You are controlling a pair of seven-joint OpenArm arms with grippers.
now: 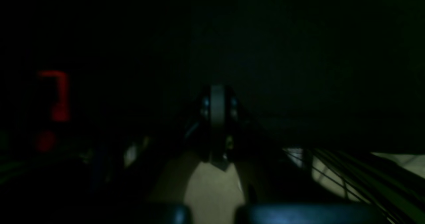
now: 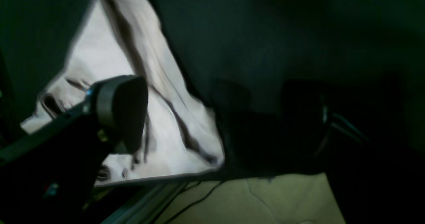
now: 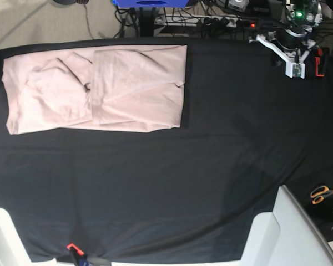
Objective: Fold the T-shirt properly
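- Left wrist view: the picture is very dark. The left gripper (image 1: pixel 217 117) shows as two dark fingers pressed together into one upright bar, with nothing between them. Below it lies a patch of pale beige floor (image 1: pixel 212 187), and thin black cables (image 1: pixel 335 177) run across the lower right. A blurred red shape (image 1: pixel 58 94) glows at the left.
- Right wrist view: one rounded dark finger (image 2: pixel 121 109) of the right gripper stands in front of the plain pale pink cotton T-shirt (image 2: pixel 166 124). The second finger is lost in shadow, so the spread cannot be read here; nothing is seen pinched. The shirt lies creased on the black cloth (image 2: pixel 265 51), its corner near the cloth's edge, with beige floor beneath.
- Base view: the T-shirt (image 3: pixel 100 88) lies partly folded at the upper left of the black cloth (image 3: pixel 172 183), one panel laid over the rest. Orange-handled scissors (image 3: pixel 322 193) sit at the right edge.
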